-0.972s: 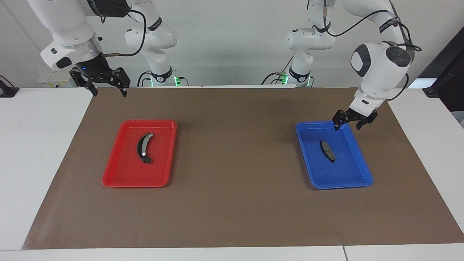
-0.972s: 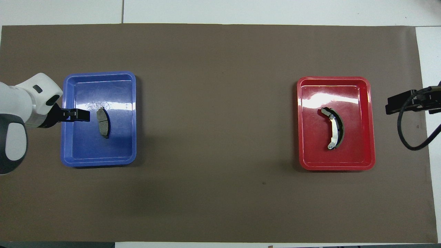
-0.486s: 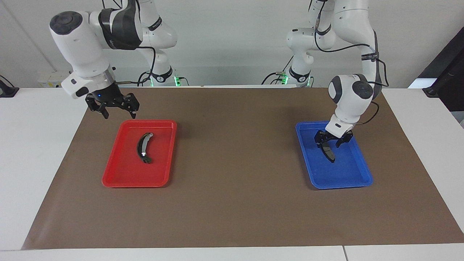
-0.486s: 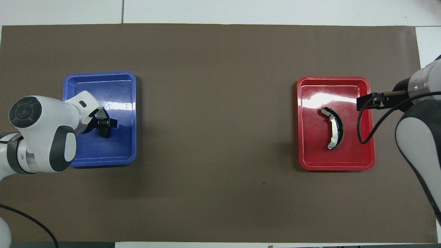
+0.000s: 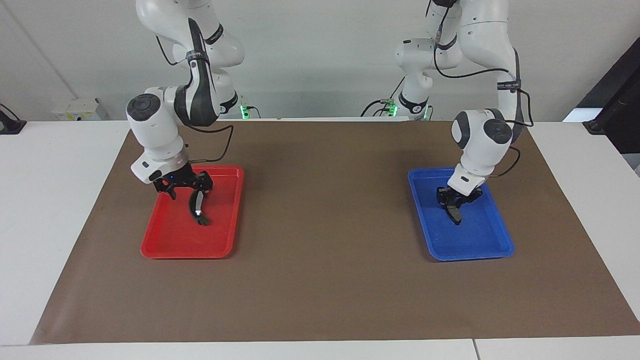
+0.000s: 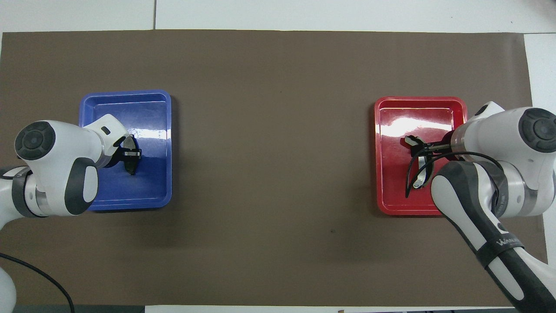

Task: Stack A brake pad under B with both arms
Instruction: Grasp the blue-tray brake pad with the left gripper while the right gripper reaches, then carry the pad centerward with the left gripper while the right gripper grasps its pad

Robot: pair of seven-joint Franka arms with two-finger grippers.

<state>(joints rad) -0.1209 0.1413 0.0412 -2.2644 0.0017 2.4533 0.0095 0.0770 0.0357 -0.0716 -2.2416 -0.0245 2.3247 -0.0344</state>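
Now, what I read from my station:
Left gripper: I see it down in the blue tray, fingers clamped on the A brake pad.
A brake pad: mid-tray, resting on the floor of the blue tray, toward the left arm's end of the brown mat.
Right gripper: I see it spread wide, low over B, not gripping.
B: lying in the red tray, toward the right arm's end of the mat.
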